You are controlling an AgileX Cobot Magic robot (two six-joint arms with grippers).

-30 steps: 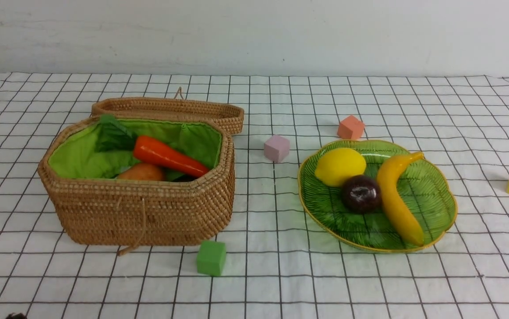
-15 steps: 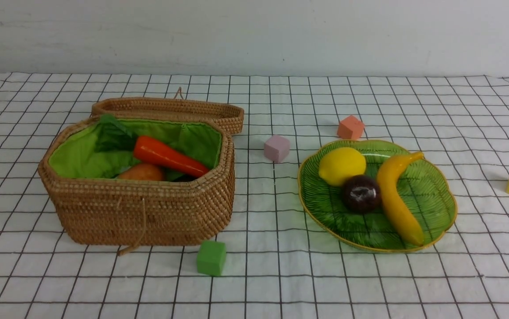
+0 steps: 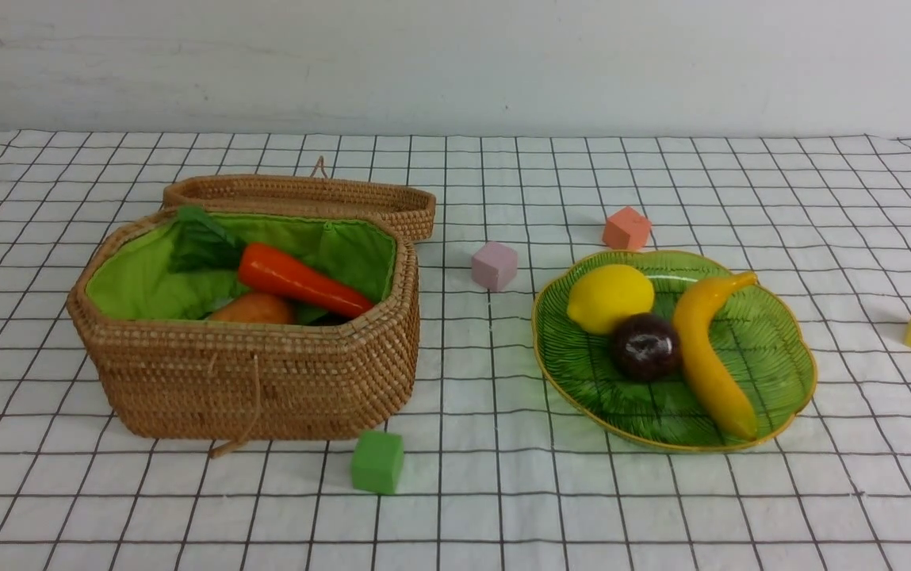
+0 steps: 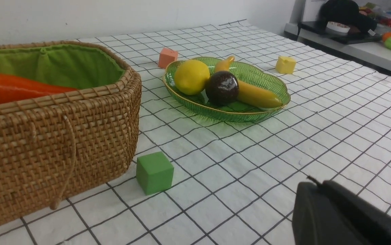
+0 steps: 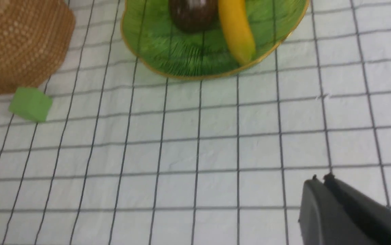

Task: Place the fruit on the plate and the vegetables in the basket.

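The lemon (image 3: 610, 297), mangosteen (image 3: 645, 346) and banana (image 3: 709, 353) lie on the green plate (image 3: 788, 373). The carrot (image 3: 300, 279) and potato (image 3: 253, 309) sit in the open wicker basket (image 3: 257, 381). Both the left tool (image 4: 312, 185) and right tool (image 5: 319, 179) are pressed together, empty, above the desk (image 3: 503, 507).

We see a tan woven basket (image 3: 265, 381) lined bright green, an orange carrot (image 3: 300, 279), a ribbed green plate (image 3: 582, 373) rimmed gold, a yellow lemon (image 3: 610, 297) and banana (image 3: 709, 365), and a white cloth (image 3: 503, 507) gridded black.
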